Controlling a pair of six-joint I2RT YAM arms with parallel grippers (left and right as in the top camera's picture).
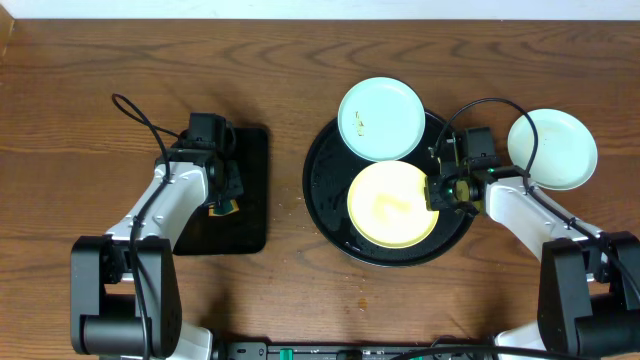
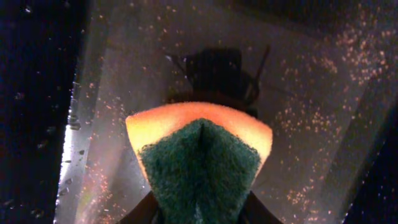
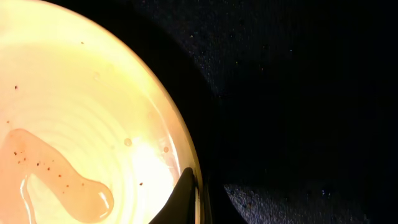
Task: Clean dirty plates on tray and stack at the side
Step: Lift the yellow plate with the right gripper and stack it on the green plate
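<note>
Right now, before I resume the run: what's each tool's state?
Left tool: closed on the sponge.
Right tool: closed on the rim of the yellow plate.

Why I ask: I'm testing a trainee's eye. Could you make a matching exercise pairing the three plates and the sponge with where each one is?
Things:
1. yellow plate
2. blue plate
3. rightmost plate
4. sponge

Places:
A. on the bare table, right of the round tray
B. over the rectangular tray
C. flat inside the round tray
D. lying across the round tray's rim, at the top in the overhead view

Pairs: 1-C, 2-D, 3-A, 4-B
</note>
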